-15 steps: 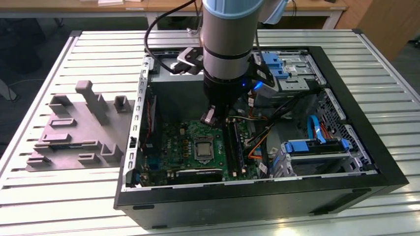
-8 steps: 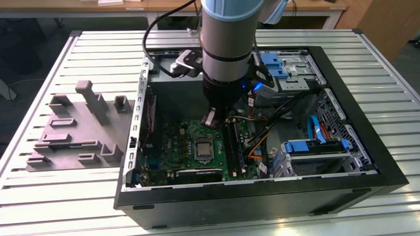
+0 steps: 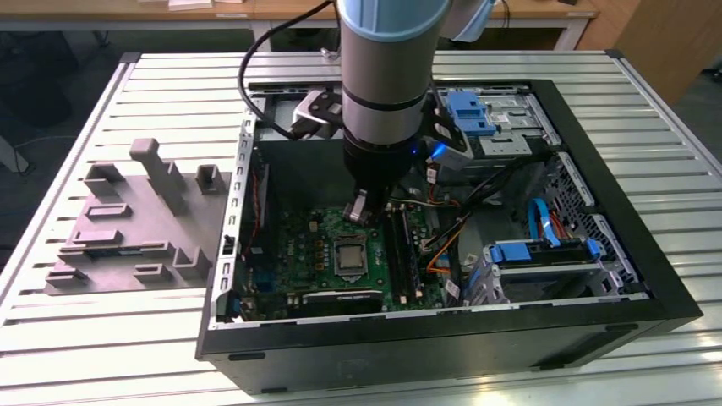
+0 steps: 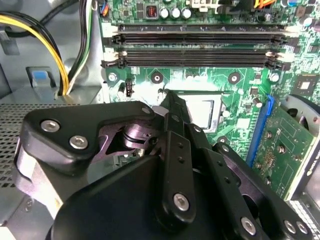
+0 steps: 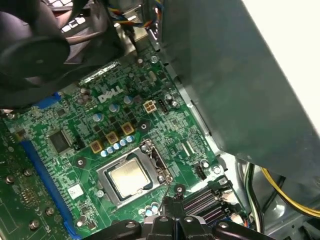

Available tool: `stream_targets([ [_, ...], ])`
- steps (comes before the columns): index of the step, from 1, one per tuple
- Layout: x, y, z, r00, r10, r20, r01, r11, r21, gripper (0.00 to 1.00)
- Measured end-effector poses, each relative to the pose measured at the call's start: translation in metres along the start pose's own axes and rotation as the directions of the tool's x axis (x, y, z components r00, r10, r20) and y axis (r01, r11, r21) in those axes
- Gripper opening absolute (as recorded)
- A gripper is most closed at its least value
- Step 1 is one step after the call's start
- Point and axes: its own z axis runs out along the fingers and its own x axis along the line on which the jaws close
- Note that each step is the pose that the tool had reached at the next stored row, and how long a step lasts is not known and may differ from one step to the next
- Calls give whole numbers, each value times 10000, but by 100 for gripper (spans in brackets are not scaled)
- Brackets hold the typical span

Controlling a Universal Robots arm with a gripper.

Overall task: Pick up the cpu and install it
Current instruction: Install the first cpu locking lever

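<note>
The cpu (image 5: pixel 129 177), a small square chip with a pale silver top, lies flat in the metal-framed socket (image 5: pixel 150 156) of the green board. In the exterior view the cpu (image 3: pixel 348 254) sits in the middle of the board inside the open computer case. My gripper (image 3: pixel 358 213) hangs just behind the socket, a little above the board. Its dark fingertips (image 5: pixel 172 199) are pressed together with nothing between them, apart from the chip. In the second wrist view the gripper (image 4: pixel 168 95) hides part of the cpu (image 4: pixel 202 111).
A grey moulded tray (image 3: pixel 124 228) with upright posts lies on the slatted table at the exterior view's left. Blue drive caddies (image 3: pixel 542 252), cables (image 3: pixel 451 228) and black memory slots (image 4: pixel 200 35) crowd the case. The grey case wall (image 5: pixel 240 75) stands close beside the board.
</note>
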Motion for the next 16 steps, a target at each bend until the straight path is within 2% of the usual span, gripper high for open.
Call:
stream_targets([
  [5,4,1,20,9997,-239,-20,239,9997,-25,11],
  [8,13,-6,23,9993,-362,-2,362,9993,-38,11],
  [10,24,-14,22,9993,-359,109,361,9993,-121,11],
  [11,27,-17,20,9993,-358,138,360,9992,-173,11],
  [13,26,-19,1,9993,-356,150,359,9990,-254,11],
  [16,26,-18,-11,9990,-428,152,432,9987,-284,11],
])
